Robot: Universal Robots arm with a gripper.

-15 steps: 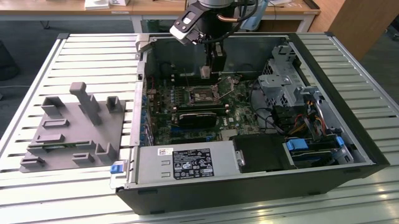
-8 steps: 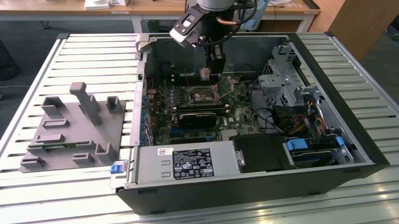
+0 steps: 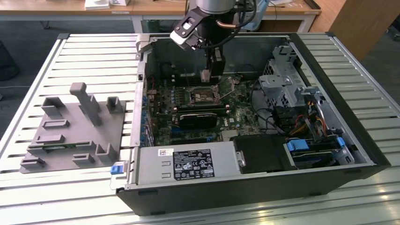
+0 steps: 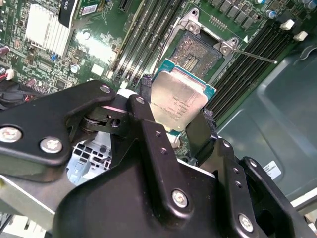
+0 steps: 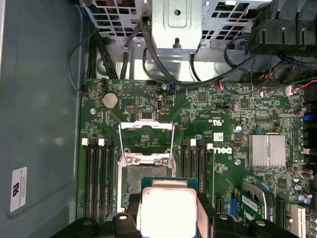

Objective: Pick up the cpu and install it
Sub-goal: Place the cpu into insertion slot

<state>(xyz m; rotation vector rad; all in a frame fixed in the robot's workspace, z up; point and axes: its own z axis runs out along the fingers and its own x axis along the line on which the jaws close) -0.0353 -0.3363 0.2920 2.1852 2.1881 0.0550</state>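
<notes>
Gripper [image 4: 174, 109] is seen clamped on the cpu [image 4: 181, 96], which is held just above the open socket [image 4: 199, 53] toward the far side of the computer case [image 3: 250, 190], so pickup is judged done while the cpu is not yet seated.

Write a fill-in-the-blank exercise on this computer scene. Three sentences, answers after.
1. The gripper is shut on the ____.
2. The cpu is not yet seated in the motherboard's open ____.
3. The grey tray lies on the exterior view's ____ of the case.

Missing words: cpu; socket; left.
</notes>
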